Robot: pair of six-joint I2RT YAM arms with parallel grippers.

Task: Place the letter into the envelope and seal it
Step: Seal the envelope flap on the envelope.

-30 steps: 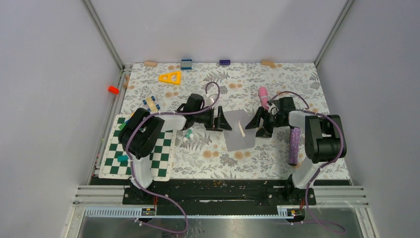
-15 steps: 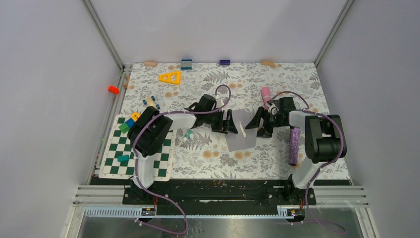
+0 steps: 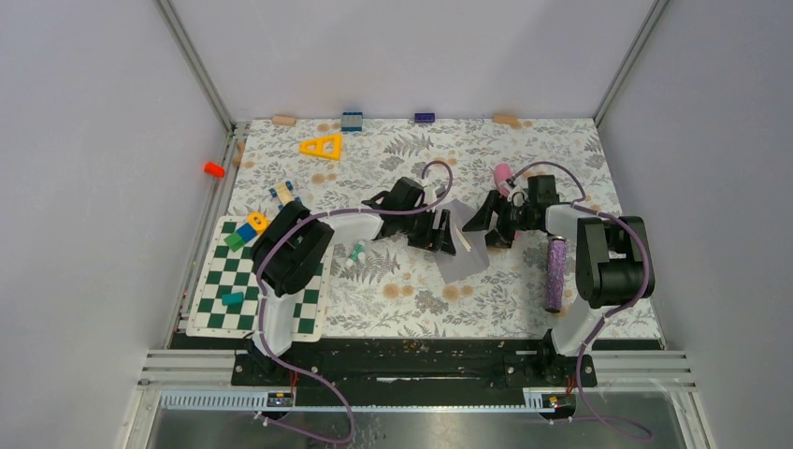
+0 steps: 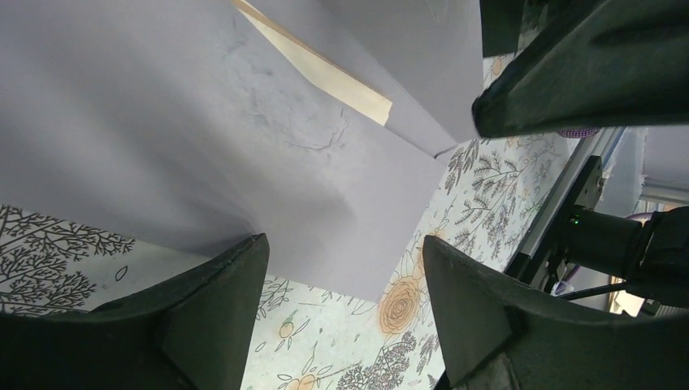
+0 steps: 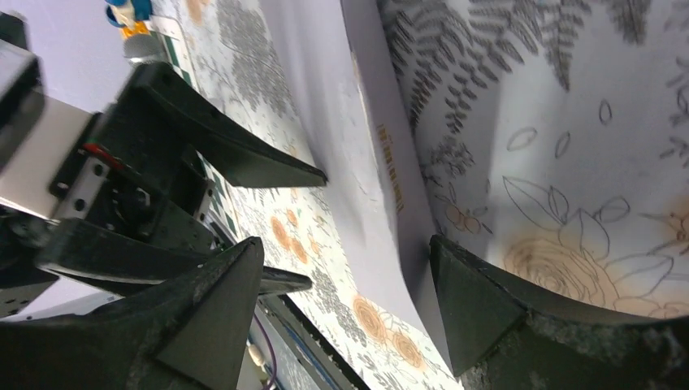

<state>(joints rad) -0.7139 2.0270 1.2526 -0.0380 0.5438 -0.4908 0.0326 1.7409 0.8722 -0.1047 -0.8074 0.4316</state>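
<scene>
The grey envelope lies mid-table, its left part raised and curved. A thin strip of the tan letter shows at its opening. My left gripper is open at the envelope's left edge. In the left wrist view the envelope fills the space above the open jaws, with the letter's edge poking out. My right gripper is open at the envelope's right edge. In the right wrist view the envelope bulges between the jaws, and the letter's edge shows.
A checkerboard with small blocks lies at the left. A purple roller lies beside the right arm, and a pink object behind it. A yellow triangle and small bricks sit near the back edge. A white-teal piece lies left of the envelope.
My left gripper has moved right up to the envelope's left edge. The envelope has turned and buckled between the two grippers. My right gripper has shifted slightly toward the back.
</scene>
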